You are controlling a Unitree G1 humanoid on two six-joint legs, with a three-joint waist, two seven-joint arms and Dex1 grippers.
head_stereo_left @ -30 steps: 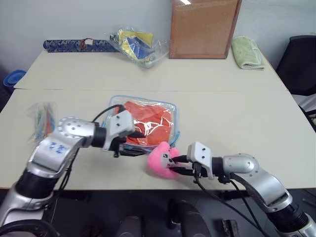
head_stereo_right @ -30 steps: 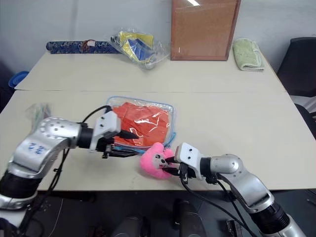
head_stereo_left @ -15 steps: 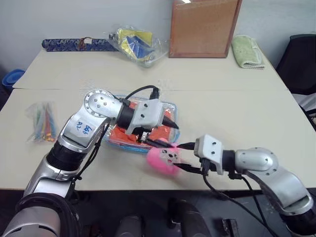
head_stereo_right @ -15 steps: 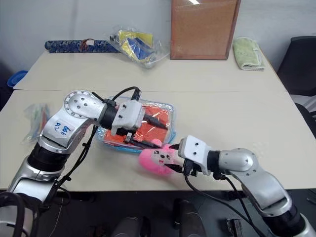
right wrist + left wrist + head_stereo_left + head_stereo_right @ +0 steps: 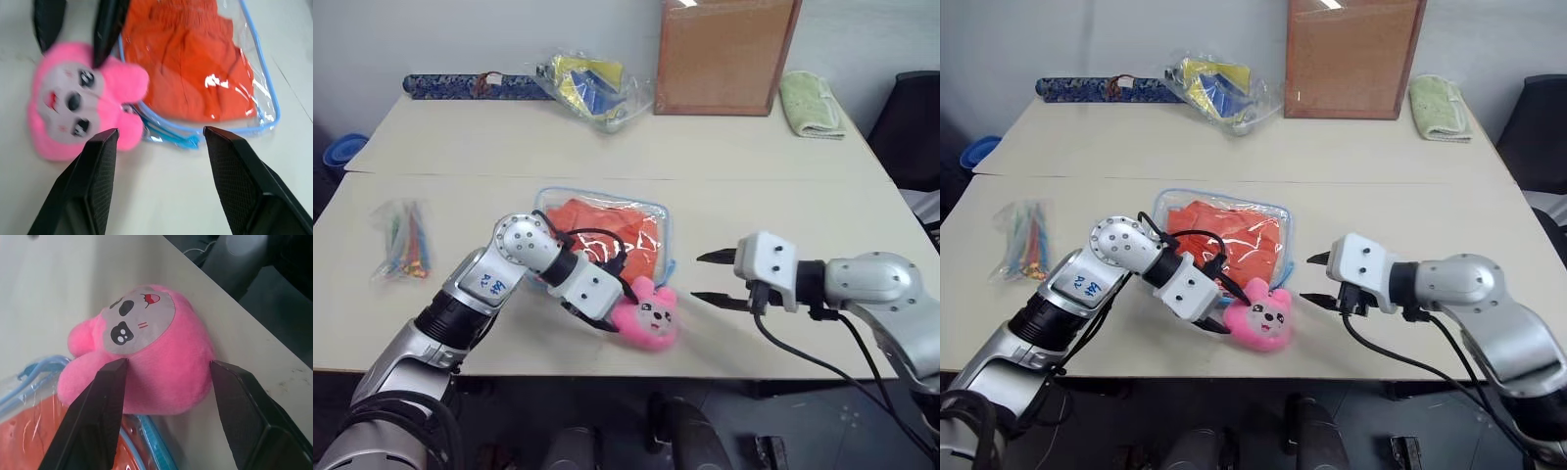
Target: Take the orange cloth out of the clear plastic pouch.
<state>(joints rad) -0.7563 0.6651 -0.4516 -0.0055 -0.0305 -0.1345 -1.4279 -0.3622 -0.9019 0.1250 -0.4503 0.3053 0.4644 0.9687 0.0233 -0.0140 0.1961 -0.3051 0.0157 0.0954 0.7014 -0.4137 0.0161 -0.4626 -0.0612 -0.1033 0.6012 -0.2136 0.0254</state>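
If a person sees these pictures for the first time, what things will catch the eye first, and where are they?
The pink plush toy near the table's front edge stands out first, with the left gripper straddling it, one finger on each side. Just behind it lies the clear plastic pouch with the bright orange cloth inside. To the toy's right, the right gripper hangs open above the table, apart from the toy.

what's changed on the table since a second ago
The right gripper let go of the pink plush toy and drew back to the right, open. The left gripper swung over from the clear plastic pouch and now straddles the toy, open. The orange cloth stays inside the pouch.
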